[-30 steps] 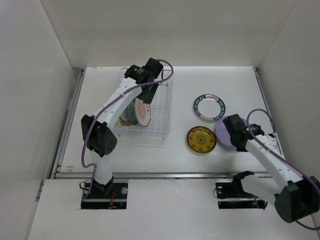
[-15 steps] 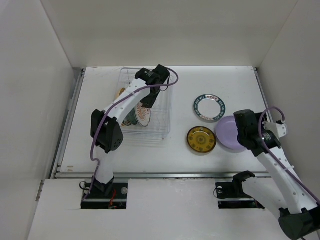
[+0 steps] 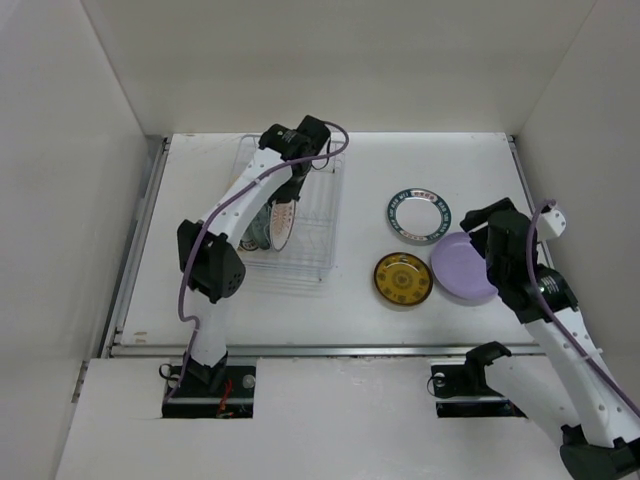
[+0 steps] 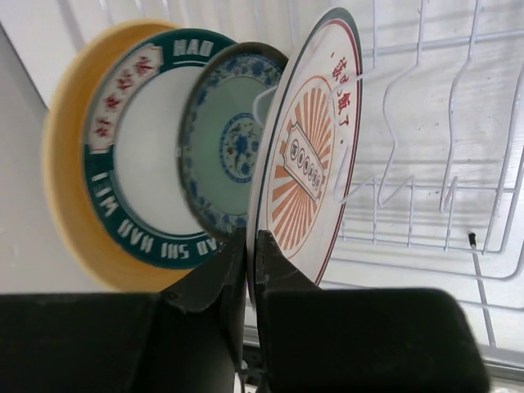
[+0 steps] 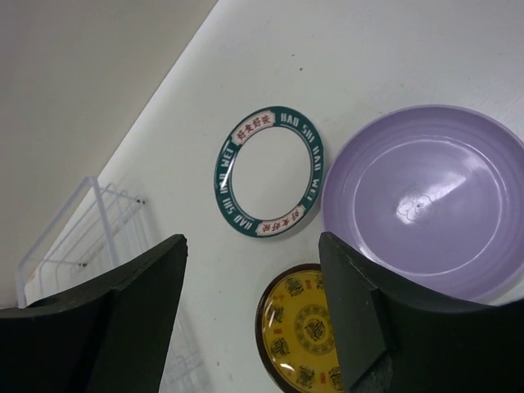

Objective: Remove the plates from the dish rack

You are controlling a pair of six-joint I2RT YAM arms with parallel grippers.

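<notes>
The dish rack [image 3: 318,240] stands at the back left with several plates upright in it. In the left wrist view they stand in a row: a pale yellow plate [image 4: 67,184], a green-rimmed white plate [image 4: 139,164], a teal patterned plate [image 4: 225,147] and a white plate with red marks [image 4: 307,155]. My left gripper [image 4: 252,246] is shut on the upper rim of the red-marked plate [image 3: 283,225], reaching down into the rack [image 4: 426,164]. My right gripper [image 5: 252,241] hangs open and empty above three plates lying flat: green-rimmed [image 5: 270,172], lavender [image 5: 426,196], gold-brown [image 5: 303,340].
The flat plates lie right of the rack: green-rimmed [image 3: 419,216], gold-brown [image 3: 403,279], lavender [image 3: 462,268]. My right gripper [image 3: 492,222] is over the lavender plate's far edge. White walls close in the table on three sides.
My left gripper has shut on the red-marked plate's rim. The right arm has lifted and drawn back from the lavender plate, which stays on the table.
</notes>
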